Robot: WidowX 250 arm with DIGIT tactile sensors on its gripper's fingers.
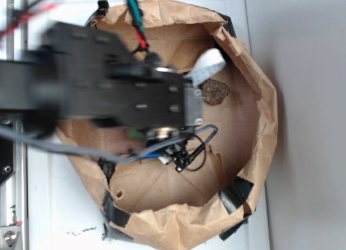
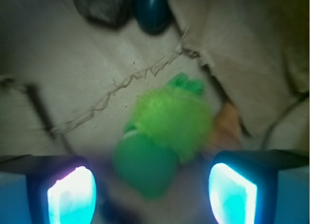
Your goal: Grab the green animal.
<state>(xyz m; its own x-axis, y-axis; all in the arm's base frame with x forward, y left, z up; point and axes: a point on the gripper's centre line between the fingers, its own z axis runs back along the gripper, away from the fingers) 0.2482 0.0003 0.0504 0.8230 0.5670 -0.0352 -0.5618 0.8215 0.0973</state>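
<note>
Lining up over the green animal (image 2: 162, 137).
Gripper (image 2: 152, 192) wide open; next, down lower, then a squeeze on its body.

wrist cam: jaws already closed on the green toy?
No. The gripper is open, its fingers standing apart on either side of the green animal, with gaps showing between them and the toy.

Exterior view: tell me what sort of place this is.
Probably a lab robot-testing bench, not a home. A brown paper bin with black tape on it sits on a white surface, under a black robot arm with loose cables; the green animal lies inside.
</note>
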